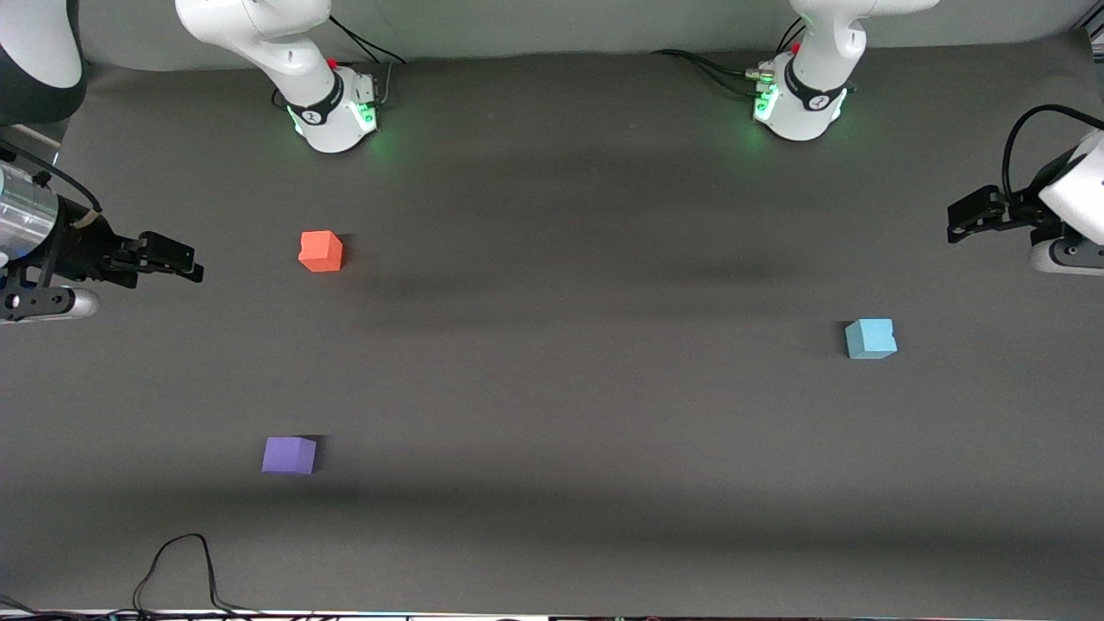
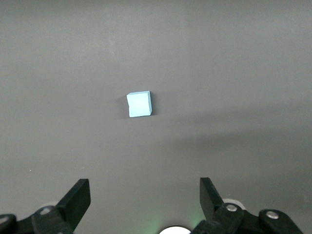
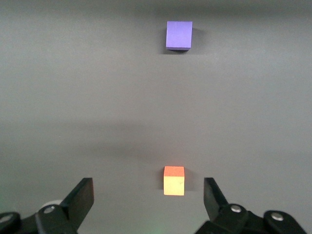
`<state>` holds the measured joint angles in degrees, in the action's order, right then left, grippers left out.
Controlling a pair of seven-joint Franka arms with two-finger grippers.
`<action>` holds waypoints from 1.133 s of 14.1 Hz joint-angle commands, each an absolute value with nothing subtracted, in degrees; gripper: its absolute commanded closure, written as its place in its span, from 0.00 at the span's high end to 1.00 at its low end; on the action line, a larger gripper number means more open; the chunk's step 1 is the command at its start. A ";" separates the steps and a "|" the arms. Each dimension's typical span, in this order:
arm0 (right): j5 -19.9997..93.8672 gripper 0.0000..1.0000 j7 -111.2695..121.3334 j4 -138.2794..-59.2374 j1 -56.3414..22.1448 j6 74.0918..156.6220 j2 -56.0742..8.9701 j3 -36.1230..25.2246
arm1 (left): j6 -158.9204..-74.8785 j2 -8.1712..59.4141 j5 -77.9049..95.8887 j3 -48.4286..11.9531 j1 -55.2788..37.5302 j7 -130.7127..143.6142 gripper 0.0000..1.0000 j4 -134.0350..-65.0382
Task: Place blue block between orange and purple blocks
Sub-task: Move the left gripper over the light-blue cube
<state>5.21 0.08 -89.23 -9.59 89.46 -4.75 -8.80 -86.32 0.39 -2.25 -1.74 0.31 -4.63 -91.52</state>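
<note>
On the dark grey worktop (image 1: 552, 388), going across the front view from the right arm's end, the right hand (image 1: 177, 259) hangs at about nine o'clock at the edge of the scene, its fingers (image 3: 80, 197) spread wide and holding nothing. The orange block (image 1: 321, 251) rests on the worktop just past its fingertips toward the middle, at roughly ten o'clock; in the right wrist view it shows low between the two fingers, untouched. The purple block (image 1: 290, 454) sits well apart from it, nearer to the front camera, at about eight o'clock, and the stretch between these two blocks is bare worktop. A black cable (image 1: 177, 569) loops along the edge nearest to the front camera. The blue block (image 1: 871, 338) lies well apart toward the left arm's end, at about three o'clock. The left hand (image 1: 970, 216) hangs at about two o'clock, fingers (image 2: 78, 200) wide apart and gripping nothing; the blue block lies nearer to the front camera than the spot under that hand, clear of both fingertips in the left wrist view.
</note>
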 commanded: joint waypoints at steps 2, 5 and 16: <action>5.36 1.00 -1.14 -89.21 -9.84 89.74 -4.92 -8.61 | -85.61 -0.53 -1.67 -1.32 0.17 -4.57 1.00 -92.11; 5.45 1.00 -1.14 -89.21 -9.84 89.74 -5.01 -8.61 | -85.34 -0.88 0.60 -0.79 1.49 -7.36 1.00 -92.63; 6.15 1.00 -0.88 -89.56 -9.67 89.56 -4.75 -8.79 | -94.72 -4.91 -0.53 -0.44 7.74 -15.03 1.00 -104.56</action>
